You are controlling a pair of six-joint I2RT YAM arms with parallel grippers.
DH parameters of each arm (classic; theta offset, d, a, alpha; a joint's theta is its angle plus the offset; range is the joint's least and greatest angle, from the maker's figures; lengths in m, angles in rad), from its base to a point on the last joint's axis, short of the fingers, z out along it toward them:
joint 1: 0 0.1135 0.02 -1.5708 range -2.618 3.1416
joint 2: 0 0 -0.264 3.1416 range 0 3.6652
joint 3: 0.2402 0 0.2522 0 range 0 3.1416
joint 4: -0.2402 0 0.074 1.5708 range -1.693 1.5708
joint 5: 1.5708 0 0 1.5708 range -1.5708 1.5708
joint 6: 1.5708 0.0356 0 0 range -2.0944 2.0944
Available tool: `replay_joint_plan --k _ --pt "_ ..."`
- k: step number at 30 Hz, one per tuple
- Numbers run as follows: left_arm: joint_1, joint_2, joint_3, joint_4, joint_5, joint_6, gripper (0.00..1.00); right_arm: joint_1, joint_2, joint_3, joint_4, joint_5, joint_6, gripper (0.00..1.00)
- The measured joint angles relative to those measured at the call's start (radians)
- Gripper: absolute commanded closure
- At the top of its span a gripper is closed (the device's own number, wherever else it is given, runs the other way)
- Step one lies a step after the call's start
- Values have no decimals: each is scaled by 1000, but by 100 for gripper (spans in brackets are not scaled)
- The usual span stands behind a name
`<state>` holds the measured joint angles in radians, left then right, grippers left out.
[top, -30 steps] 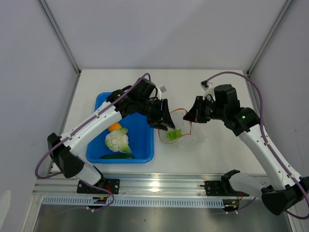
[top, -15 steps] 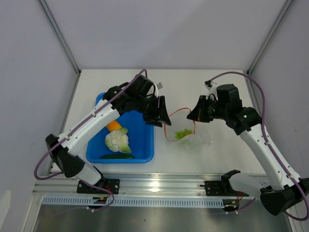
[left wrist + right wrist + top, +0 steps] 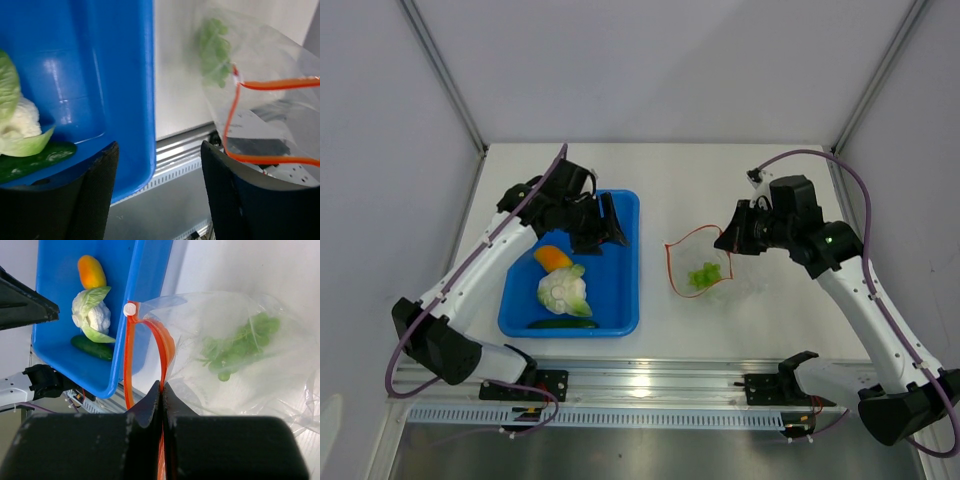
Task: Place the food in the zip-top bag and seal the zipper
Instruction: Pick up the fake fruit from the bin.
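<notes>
The clear zip-top bag (image 3: 712, 275) lies right of centre with its mouth held up and open. Its orange-red zipper (image 3: 129, 355) loops round that mouth. My right gripper (image 3: 162, 386) is shut on the zipper strip. The green grape bunch (image 3: 703, 275) lies inside the bag (image 3: 235, 347). The orange-yellow fruit (image 3: 554, 257), the cabbage head (image 3: 563, 290) and the dark cucumber (image 3: 563, 323) rest in the blue tray (image 3: 620, 300). My left gripper (image 3: 605, 225) hangs open and empty over the tray's far right part. In its wrist view the left gripper (image 3: 159, 195) frames the tray's rim (image 3: 145, 100).
The blue tray sits left of centre, its right wall close to the bag's mouth. A metal rail (image 3: 650, 385) runs along the table's near edge. White walls and slanted frame posts (image 3: 445, 75) close the back and sides.
My left gripper has drawn back leftward from the bag's mouth to above the tray, and its jaws stand wider. The grape bunch stays in the bag. The right gripper has kept its hold.
</notes>
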<state>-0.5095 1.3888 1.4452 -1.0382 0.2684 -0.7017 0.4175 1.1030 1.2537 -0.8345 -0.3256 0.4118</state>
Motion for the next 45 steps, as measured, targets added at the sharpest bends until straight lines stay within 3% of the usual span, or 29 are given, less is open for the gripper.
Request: replay_joint_plan --k 10,13,22,29,45 --pt "163 0 -53 -20 -150 22 12 -10 19 1 -6 -2 -3 100" --pt "229 22 -55 -23 -198 20 1 -11 34 10 -11 -6 -3 100" --pt "274 223 -60 -31 -362 -58 1 -13 56 31 -31 -13 -6 100" --pt "277 257 -84 -9 -444 -122 1 -16 68 40 -36 -13 -11 100" --pt "299 354 -161 79 -486 -188 7 -24 68 40 -55 -14 -20 100"
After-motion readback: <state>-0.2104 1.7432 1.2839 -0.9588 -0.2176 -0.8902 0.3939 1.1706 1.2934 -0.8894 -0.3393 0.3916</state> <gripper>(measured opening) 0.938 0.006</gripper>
